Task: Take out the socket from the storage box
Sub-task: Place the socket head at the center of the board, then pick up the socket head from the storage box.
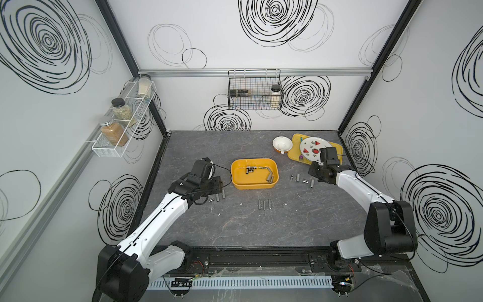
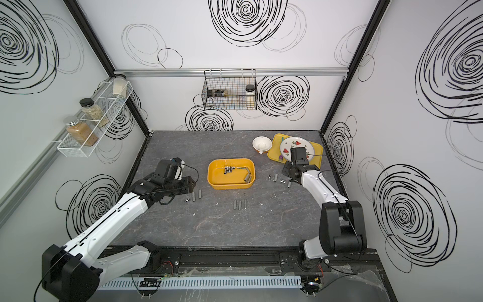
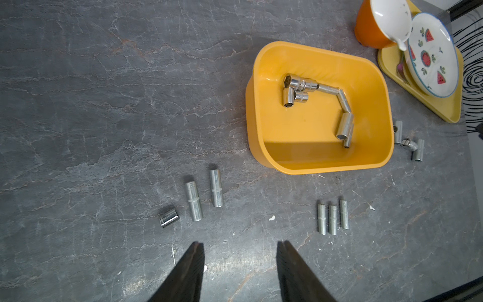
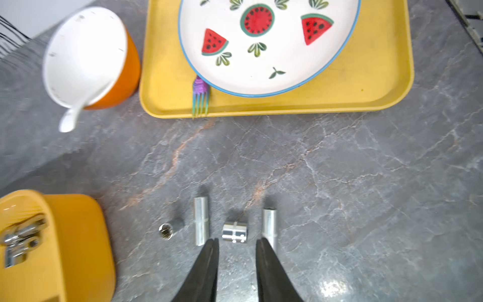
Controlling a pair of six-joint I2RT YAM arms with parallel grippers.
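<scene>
The storage box point(image 1: 254, 186), a deep yellow-orange tub, stands mid-table, and its wall also shows in the left wrist view point(image 3: 313, 149) and the right wrist view point(image 4: 78, 235). Several chrome sockets point(image 3: 298, 86) lie inside it. More sockets lie on the table: three to its left point(image 1: 217, 197), three in front point(image 1: 264, 204) and several to its right point(image 1: 303, 180). My left gripper point(image 3: 240, 245) hovers open and empty left of the box, near the left group. My right gripper point(image 4: 236, 241) is open by a narrow gap, empty, with a short socket point(image 4: 234, 232) just past its tips.
A flat yellow tray point(image 1: 337, 150) at the back right carries a watermelon plate point(image 1: 312, 147) and a fork point(image 4: 200, 100). An orange bowl point(image 1: 282, 144) with a white spoon stands beside it. A wire basket point(image 1: 253, 90) and a spice rack point(image 1: 122, 117) hang on the walls.
</scene>
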